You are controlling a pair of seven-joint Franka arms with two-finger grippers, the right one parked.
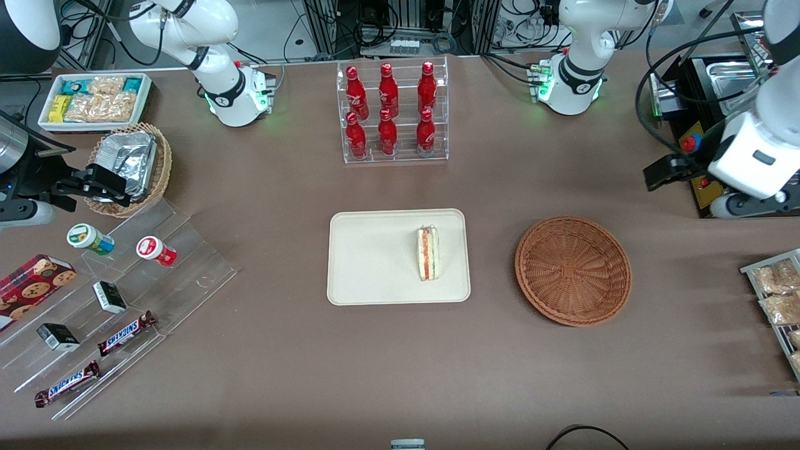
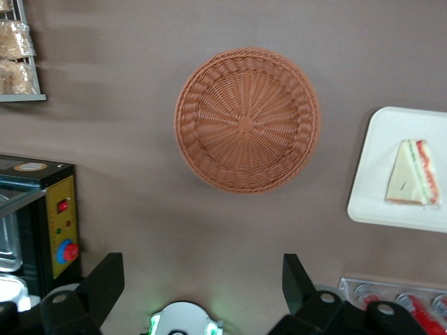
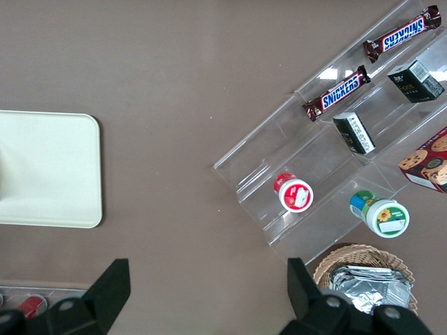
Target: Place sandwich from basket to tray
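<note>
The sandwich (image 1: pixel 428 253) lies on the cream tray (image 1: pixel 375 256), near the tray's edge that faces the basket, with its red and green filling showing. The reddish-brown basket (image 1: pixel 573 270) beside the tray has nothing in it. My left gripper (image 1: pixel 657 175) hangs high above the table, farther from the front camera than the basket, toward the working arm's end. In the left wrist view its gripper (image 2: pixel 202 279) is open, both fingers (image 2: pixel 105 279) wide apart with nothing between them, looking down on the basket (image 2: pixel 247 120), the tray (image 2: pixel 377 181) and the sandwich (image 2: pixel 412 174).
A clear rack of red bottles (image 1: pixel 394 112) stands farther from the front camera than the tray. A black control box with a red button (image 1: pixel 694 144) sits under my gripper. A wire rack of snack packets (image 1: pixel 778 300) lies near the basket. A stepped acrylic snack display (image 1: pixel 112 300) and a tan basket of foil packets (image 1: pixel 131 165) are at the parked arm's end.
</note>
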